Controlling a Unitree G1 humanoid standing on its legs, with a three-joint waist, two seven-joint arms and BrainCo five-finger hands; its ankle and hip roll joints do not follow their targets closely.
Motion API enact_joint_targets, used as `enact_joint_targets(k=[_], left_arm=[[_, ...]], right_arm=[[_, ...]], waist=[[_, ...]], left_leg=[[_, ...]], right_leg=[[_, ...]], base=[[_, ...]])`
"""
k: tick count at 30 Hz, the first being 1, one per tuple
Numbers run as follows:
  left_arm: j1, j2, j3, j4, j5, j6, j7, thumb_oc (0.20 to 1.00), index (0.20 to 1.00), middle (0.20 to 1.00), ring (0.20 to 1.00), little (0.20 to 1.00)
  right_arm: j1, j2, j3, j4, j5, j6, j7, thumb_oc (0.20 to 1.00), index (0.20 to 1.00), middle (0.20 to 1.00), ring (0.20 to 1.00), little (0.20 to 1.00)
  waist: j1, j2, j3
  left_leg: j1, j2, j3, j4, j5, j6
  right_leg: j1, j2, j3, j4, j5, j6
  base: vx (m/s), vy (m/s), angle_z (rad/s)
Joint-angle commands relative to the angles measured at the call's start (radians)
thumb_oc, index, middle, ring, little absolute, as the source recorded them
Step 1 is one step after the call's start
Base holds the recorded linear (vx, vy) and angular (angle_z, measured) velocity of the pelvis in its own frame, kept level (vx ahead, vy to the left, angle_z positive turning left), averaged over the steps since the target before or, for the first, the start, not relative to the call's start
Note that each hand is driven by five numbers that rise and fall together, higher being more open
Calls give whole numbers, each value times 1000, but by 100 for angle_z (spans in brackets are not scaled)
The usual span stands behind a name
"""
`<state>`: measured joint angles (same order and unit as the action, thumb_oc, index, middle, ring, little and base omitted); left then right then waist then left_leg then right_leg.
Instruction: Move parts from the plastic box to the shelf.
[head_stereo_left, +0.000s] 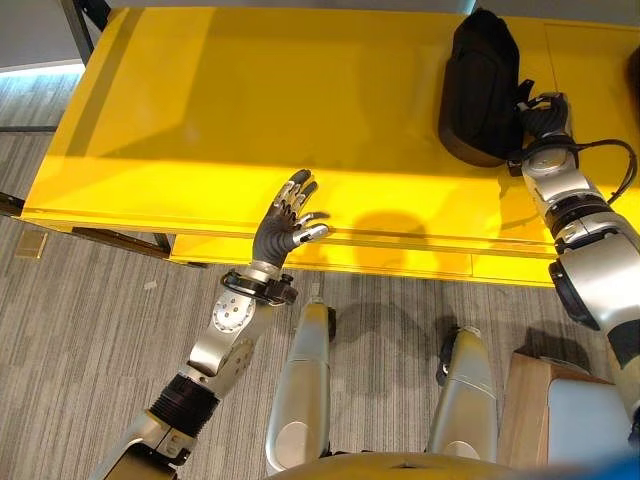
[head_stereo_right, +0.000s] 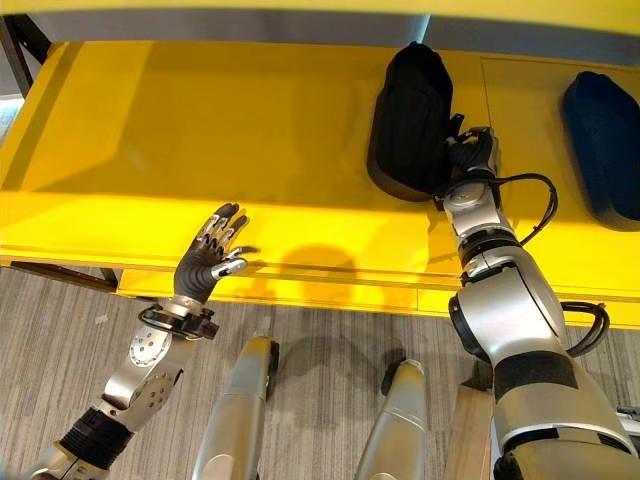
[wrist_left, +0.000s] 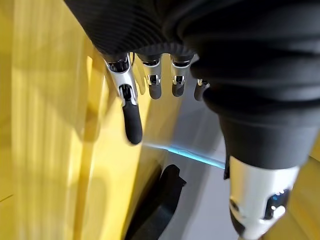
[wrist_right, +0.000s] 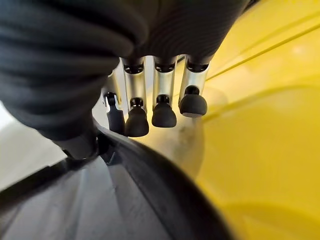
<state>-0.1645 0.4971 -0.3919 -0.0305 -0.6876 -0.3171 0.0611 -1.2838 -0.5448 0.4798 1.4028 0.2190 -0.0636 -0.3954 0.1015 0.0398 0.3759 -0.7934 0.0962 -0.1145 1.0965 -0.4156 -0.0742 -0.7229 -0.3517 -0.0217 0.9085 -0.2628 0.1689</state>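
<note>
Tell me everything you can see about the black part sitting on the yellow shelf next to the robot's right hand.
The black part is a matte, rounded, elongated shell, looking like moulded plastic, with a curved rim. It lies on the yellow shelf, its long axis running front to back. The right hand sits against its right side; the right wrist view shows fingers at its rim, closed on it. A separate dark blue part lies farther right.
</note>
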Motion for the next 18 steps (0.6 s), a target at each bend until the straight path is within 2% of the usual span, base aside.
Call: enact_joint_targets(k=[1, 18], left_arm=[[72, 30, -54, 39, -34, 63, -8, 1000, 1000, 1000, 1000, 1000], [85, 40, -41, 36, -30, 64, -17, 1000, 1000, 1000, 1000, 1000]], right_arm=[[16, -33, -7, 55, -59, 5, 11, 200, 200, 200, 200, 200], [-12, -107, 89, 55, -199, 19, 17, 200, 200, 200, 200, 200]], waist=[[19, -13, 19], [22, -20, 20]], left_leg=[[-47, -18, -30, 35, -9, 21], [-66, -24, -31, 23, 2, 20]], right_leg=[[-48, 50, -7, 158, -92, -109], [-65, 45, -7, 160, -93, -106]], base=[[0, 0, 0], [2, -1, 0]])
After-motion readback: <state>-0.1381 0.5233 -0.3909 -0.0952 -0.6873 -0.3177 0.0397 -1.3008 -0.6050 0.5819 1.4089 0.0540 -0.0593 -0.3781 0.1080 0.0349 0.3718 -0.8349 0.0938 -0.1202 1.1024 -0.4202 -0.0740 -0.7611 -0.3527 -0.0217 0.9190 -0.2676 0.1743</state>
